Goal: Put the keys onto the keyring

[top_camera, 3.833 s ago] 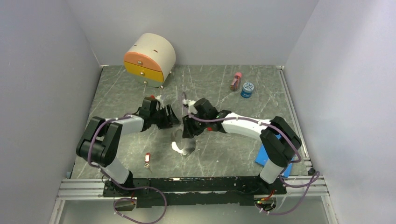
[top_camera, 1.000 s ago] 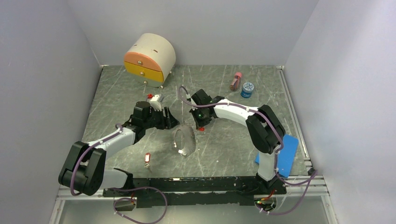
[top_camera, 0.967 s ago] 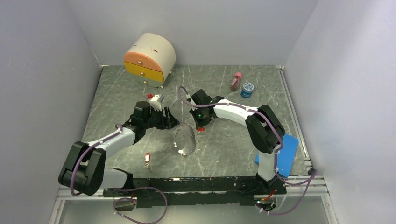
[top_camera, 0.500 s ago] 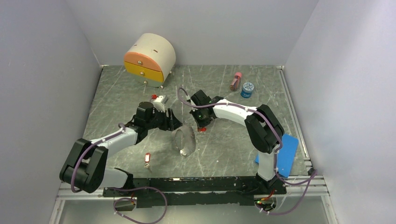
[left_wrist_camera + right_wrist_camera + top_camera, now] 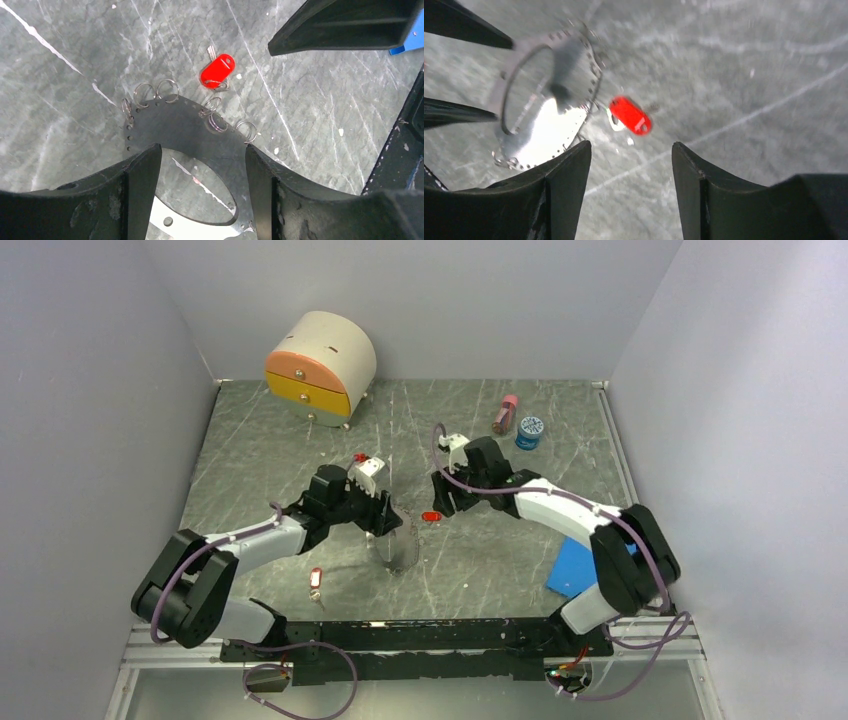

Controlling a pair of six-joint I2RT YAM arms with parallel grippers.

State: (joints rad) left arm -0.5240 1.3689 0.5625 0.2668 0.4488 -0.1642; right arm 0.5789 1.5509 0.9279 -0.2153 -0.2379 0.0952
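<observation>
Spanning the walled cell, the dark marbled counter (image 5: 260, 440) carries everything. A cream round-topped drawer chest (image 5: 320, 365) with orange and yellow fronts stands in the far left corner, well beyond the left fingers (image 5: 385, 522). A blue flat pad (image 5: 572, 568) lies near the right arm's base, well apart from the right fingers (image 5: 442, 504).

Both arms reach in toward mid-counter, their fingers facing each other with a small stretch of counter between them.

The keyring (image 5: 185, 120) is a flat dark oval hoop, drilled with holes along its edge and hung with several small wire split rings. It lies flat on the counter directly under the left fingers, which stand apart and straddle its near arc. The hoop is wider than their gap and runs on beneath both tips. Whether they touch it cannot be told.

A pink bottle (image 5: 505, 414) and a blue-lidded jar (image 5: 530, 430) sit close together well beyond the right fingers.

One red-tagged key (image 5: 217, 71) lies on the counter just past the hoop's far edge, between the two sets of fingers. Its own small ring sits just beside one of the hoop's split rings; whether they are linked cannot be told. The right fingers hang spread apart above it, holding nothing.

A second key (image 5: 317, 580), also red-tagged, lies alone near the arm bases, behind the left fingers.
</observation>
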